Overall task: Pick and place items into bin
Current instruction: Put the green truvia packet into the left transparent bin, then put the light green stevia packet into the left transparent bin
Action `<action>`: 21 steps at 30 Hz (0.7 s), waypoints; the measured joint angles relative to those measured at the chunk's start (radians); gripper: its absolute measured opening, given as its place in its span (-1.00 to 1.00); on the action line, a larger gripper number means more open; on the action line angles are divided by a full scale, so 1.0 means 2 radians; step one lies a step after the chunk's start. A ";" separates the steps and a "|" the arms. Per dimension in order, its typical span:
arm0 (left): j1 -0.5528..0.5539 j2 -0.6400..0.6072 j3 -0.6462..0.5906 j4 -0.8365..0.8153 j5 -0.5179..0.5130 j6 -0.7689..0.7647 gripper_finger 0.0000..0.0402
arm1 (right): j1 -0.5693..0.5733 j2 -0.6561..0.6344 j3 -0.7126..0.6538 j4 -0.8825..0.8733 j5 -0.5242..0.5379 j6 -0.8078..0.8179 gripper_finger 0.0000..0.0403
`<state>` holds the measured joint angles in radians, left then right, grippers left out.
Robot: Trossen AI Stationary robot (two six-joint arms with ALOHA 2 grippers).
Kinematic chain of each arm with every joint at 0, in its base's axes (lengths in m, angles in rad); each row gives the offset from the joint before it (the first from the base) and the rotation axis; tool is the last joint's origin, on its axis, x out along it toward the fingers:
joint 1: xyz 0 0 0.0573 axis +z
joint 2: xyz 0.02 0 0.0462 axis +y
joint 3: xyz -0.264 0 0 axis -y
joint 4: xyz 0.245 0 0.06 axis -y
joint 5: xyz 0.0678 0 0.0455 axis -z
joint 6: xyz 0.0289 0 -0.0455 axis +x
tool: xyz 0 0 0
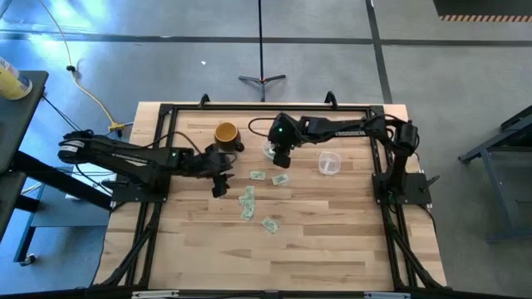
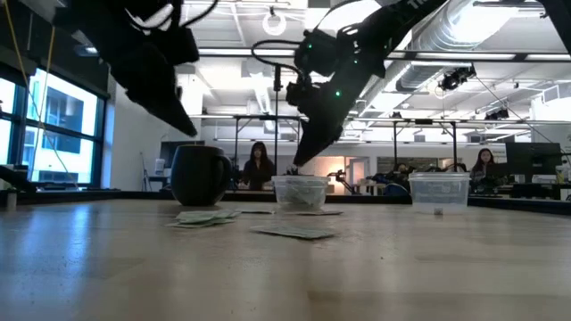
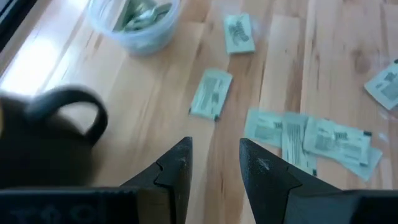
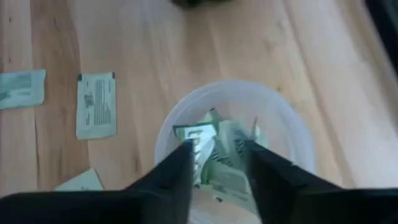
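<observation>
Currently the drop step is judged to be in hand: the right gripper [image 4: 216,163] is hung directly over the bin [image 4: 292,134], fingers parted by a narrow gap, and a slip [image 4: 198,133] is seen right at the fingertips, upright against the pile inside; whether it is pinched or already let go cannot be told. The bin is loaded with several slips and sits near the table's far edge, between the mug [image 1: 226,133] and the clear cup [image 1: 329,162]. Next, a wider spread and a straight lift clear of the rim are probably called for, so nothing gets dragged back out. The left gripper [image 3: 214,163] is held above the wood beside the mug, fingers part-spread with bare table showing between them; nothing is gripped. It is pointed toward the loose slips [image 3: 311,137], so a pick looks to be lined up: a descent onto one slip is called for, with the jaws astride it. A cluster of overlapping slips lies near that gripper, with single ones [image 3: 212,93] closer to the bin. In the high view roughly five slips [image 1: 248,202] are left on the table, mid-board, so the job is judged partway done. Flat paper on wood will likely be hard to nip, and the overlapped ones may come up together.
</observation>
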<state>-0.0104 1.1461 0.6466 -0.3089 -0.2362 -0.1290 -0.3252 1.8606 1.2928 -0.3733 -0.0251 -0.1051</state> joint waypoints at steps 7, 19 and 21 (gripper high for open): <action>0.061 0.077 0.000 0.117 0.093 0.084 -0.18 | 0.009 -0.023 -0.001 -0.080 0.014 -0.003 0.27; 0.090 0.243 0.061 0.130 0.153 0.182 0.07 | 0.054 -0.098 0.001 -0.142 0.073 -0.030 0.38; 0.090 0.261 0.082 0.111 0.131 0.178 0.20 | 0.057 -0.098 0.001 -0.163 0.076 -0.027 0.38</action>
<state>0.1699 1.6673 0.8101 -0.0874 0.0249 0.2277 -0.2107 1.6651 1.2940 -0.6986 0.1267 -0.1583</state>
